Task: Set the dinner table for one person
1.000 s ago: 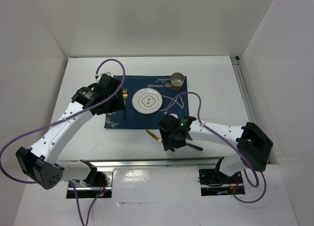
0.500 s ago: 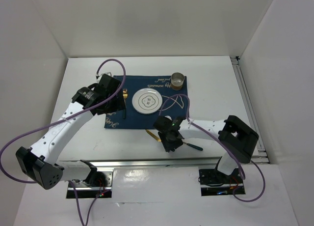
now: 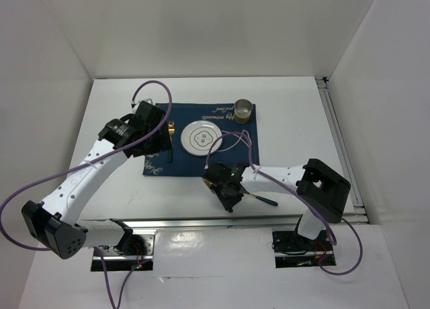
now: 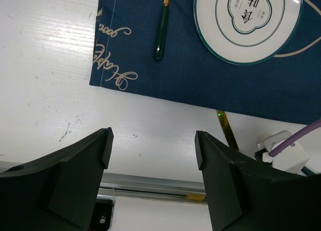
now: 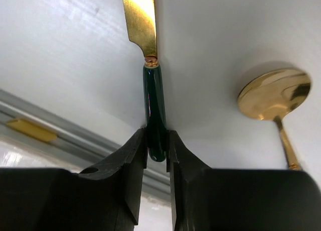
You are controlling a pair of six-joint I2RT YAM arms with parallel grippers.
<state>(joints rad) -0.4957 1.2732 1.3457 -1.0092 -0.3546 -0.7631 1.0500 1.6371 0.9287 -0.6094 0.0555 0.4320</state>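
Nearest the arm bases, on the bare strip of the white surface (image 3: 295, 121) just behind its metal rail (image 3: 201, 223), the right pincer (image 5: 156, 140) has made the only change. Over the last second that arm has swung leftward along the near edge. Its jaws, which stood wide, have narrowed onto the butt end of a knife (image 5: 153, 95). One finger now presses each side of the knife's dark green handle. The gold blade points away from the pincer and seems to lie flat on the surface; I cannot tell that it has been lifted. A gold spoon (image 5: 273, 95) lies just beside the knife, to its right, untouched.

My reading is that the knife is now gripped and ready to be carried to the place setting, with the spoon left for later.

Further back, the left pincer (image 4: 153, 145) has not moved. It hangs wide open and empty over the near left corner of a navy placemat (image 4: 175, 75). On the mat sit a white plate (image 4: 248, 45) and, to the plate's left, another green-handled utensil (image 4: 160, 35). At the mat's far edge stands a small metal cup (image 3: 242, 110). The surface spreads beneath everything, reaching back to the white walls.
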